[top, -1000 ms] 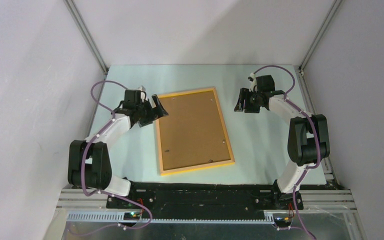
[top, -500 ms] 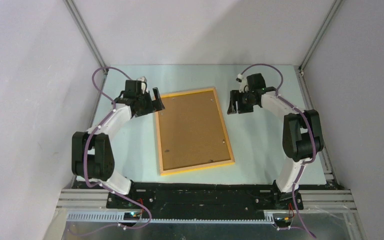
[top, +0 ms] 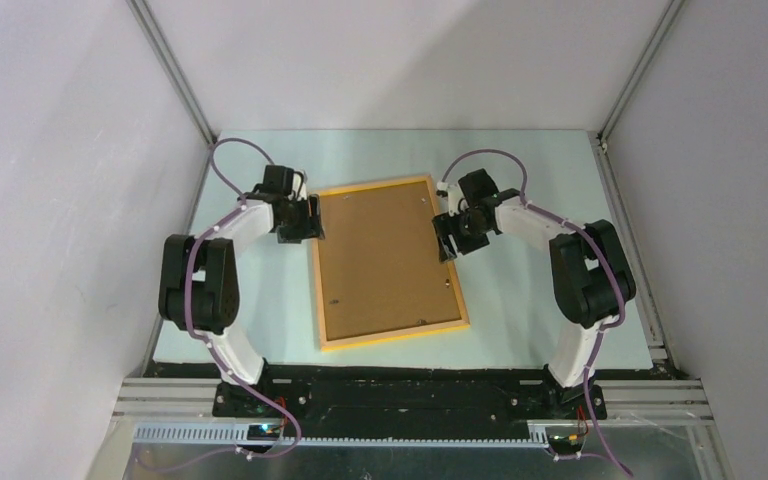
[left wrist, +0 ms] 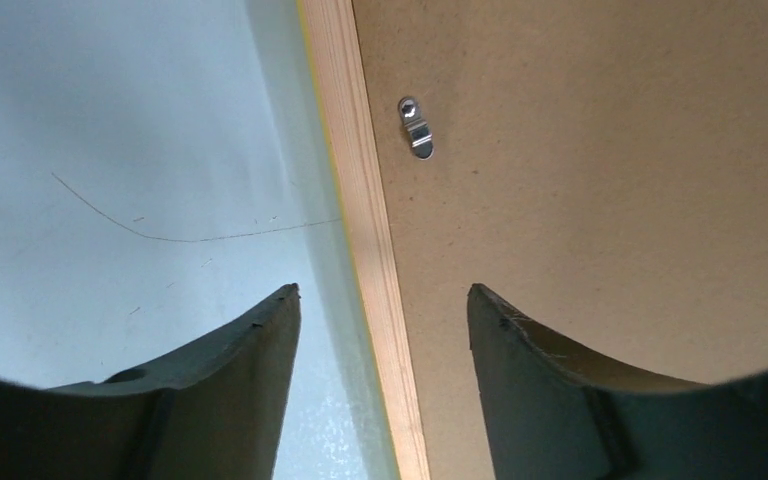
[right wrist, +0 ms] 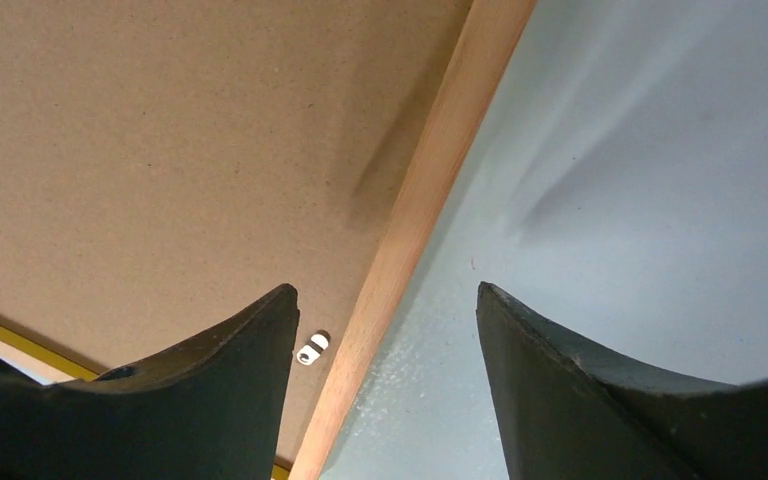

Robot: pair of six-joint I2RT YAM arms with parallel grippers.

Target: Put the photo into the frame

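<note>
We see the frame (top: 392,337) lying back-up on the table (top: 520,290), brown backing board (top: 385,260) filling it. Farther back, our left gripper (top: 302,220) and right gripper (top: 447,236) straddle its side rails, jaws apart, holding nothing. No photo shows; perhaps it sits beneath the board.

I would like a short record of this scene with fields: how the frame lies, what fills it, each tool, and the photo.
frame: flat on the table, back side up
backing board: brown, inside the frame, metal clips near the rails
left tool: open, the frame's left rail between its fingers
right tool: open, the frame's right rail between its fingers
photo: not visible in any view
</note>
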